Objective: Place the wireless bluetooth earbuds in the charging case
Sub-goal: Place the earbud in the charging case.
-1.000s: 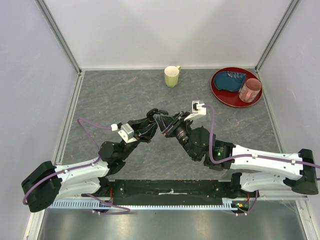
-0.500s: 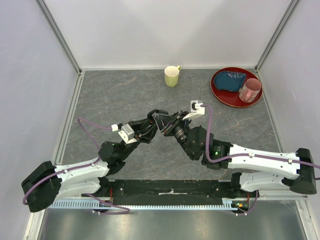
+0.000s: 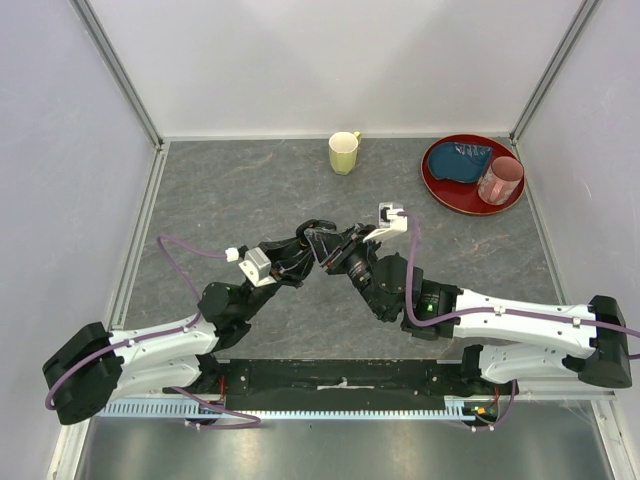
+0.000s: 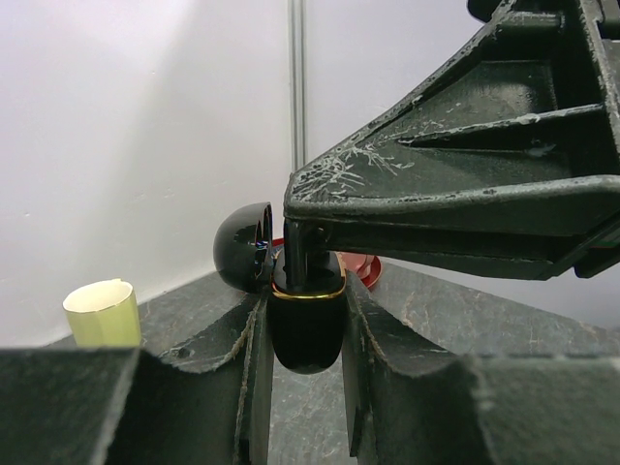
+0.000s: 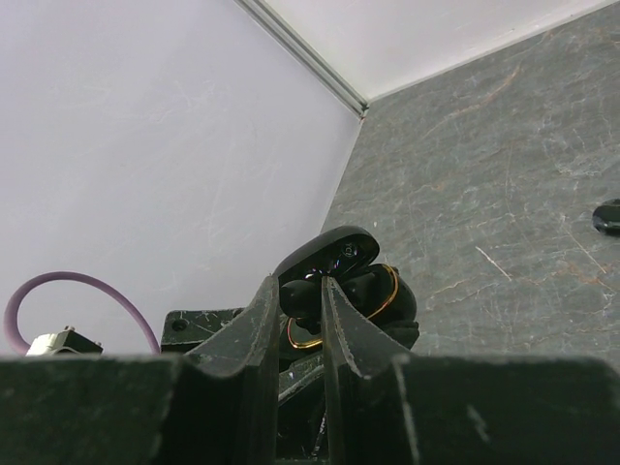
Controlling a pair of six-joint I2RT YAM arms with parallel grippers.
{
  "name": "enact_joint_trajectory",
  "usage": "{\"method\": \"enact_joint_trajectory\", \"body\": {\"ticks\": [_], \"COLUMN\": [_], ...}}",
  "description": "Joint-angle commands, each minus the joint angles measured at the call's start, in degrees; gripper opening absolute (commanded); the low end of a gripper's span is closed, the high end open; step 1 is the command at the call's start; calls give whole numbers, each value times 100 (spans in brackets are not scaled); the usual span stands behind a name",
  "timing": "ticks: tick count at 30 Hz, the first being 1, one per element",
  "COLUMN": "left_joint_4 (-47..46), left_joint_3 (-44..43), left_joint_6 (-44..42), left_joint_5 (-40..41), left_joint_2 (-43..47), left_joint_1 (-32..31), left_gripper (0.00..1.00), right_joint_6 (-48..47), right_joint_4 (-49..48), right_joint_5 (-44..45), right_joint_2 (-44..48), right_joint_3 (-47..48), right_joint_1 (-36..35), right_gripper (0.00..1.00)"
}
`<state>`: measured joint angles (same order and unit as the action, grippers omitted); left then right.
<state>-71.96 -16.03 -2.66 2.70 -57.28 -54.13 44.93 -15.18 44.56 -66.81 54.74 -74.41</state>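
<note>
Charging case [image 4: 306, 339] held up off the surface [image 3: 220, 200], roughly mid-workspace where both arms meet. Clamped upright between left fingers [image 4: 242, 378], closed tight on its lower body, gold rim sitting just above the tips. Lid [image 4: 242, 247] flipped open, off to the left in the left wrist view.

Pinching an earbud [image 5: 303, 295] in right fingers [image 5: 254, 325]: narrow gap, just the earbud's width. Coming in from the right and above, tips right at the case mouth. Earbud down at the gold rim, touching or partly inside; can't tell which, or whether seated.

Second earbud [image 5: 608, 215] lying on the surface, well apart from the case, at the right edge of the right wrist view.

Further out: yellow mug [image 3: 344, 152] upright near the back wall. Red plate [image 3: 445, 195] in the far right corner, carrying a pink cup [image 3: 500, 180] and a dark blue item [image 3: 468, 158]. Both well clear of the fingers.
</note>
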Motion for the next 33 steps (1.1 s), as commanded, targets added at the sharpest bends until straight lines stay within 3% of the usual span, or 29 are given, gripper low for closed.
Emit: {"method": "enact_joint_trajectory", "body": {"ticks": [1,22,25,33], "left_joint_4": [-1355,-1162,-1118,-1083], "left_joint_3": [-286,-357,-374,-392], "left_joint_6": [-200,-367,-367,-367], "left_joint_5": [82,46,38,-6], "left_joint_2": [129,226,217,234], "left_joint_1": [-28,-28,-36,-28], "left_gripper": [2,2,2,2], "right_joint_6": [-308,-801,-871,-871], "right_joint_4": [375,1896,2027,2247], "right_joint_5": [264,63,-26,-43], "right_joint_2": [-78,-412,-447,-465], "right_joint_3": [-95,801,880,1065], "right_joint_1": [-82,-135,-126,-135], "right_gripper": [0,0,4,25]}}
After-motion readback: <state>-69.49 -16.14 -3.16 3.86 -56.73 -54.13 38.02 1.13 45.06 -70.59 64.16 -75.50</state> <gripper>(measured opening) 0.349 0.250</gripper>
